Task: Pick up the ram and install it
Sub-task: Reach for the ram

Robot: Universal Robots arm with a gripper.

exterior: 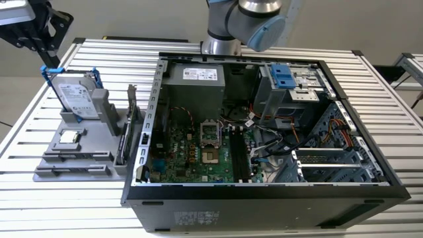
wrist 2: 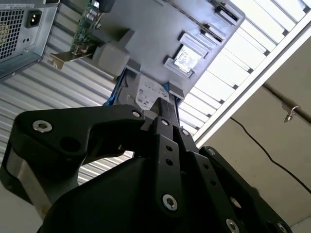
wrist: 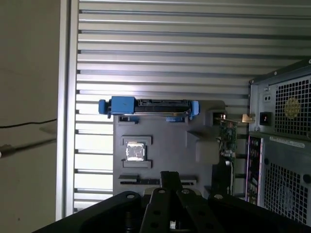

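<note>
The pincer (exterior: pixel 46 49) hangs in the upper left of the exterior view, above the far end of a grey holder (exterior: pixel 89 148) and well apart from the open computer case (exterior: pixel 264 198). In both wrist views its two fingers come together into one narrow tip, so it looks pressed together, with nothing between them.

The ram (exterior: pixel 76 157) has not been picked up. It stands edge-on in a long slot at the near end of the holder, in the lower left of the exterior view, and reads there as a thin grey strip. In the first wrist view it is a dark line across the holder, partly hidden behind the pincer's tip.

Also on the holder are a hard drive (exterior: pixel 74 96) in a blue frame, standing tilted at the far end, a small square chip (exterior: pixel 69 139) lying flat in the middle, and a green card (exterior: pixel 132 126) standing on edge on the side next to the case.

The case lies on its side on the slatted metal worktop (exterior: pixel 99 49), taking up the middle and right of the frame. Inside, the green motherboard (exterior: pixel 191 153) faces up, and its long black slots (exterior: pixel 239 156) run beside the processor socket. The arm (exterior: pixel 244 20) rises at the top centre, behind the case.
</note>
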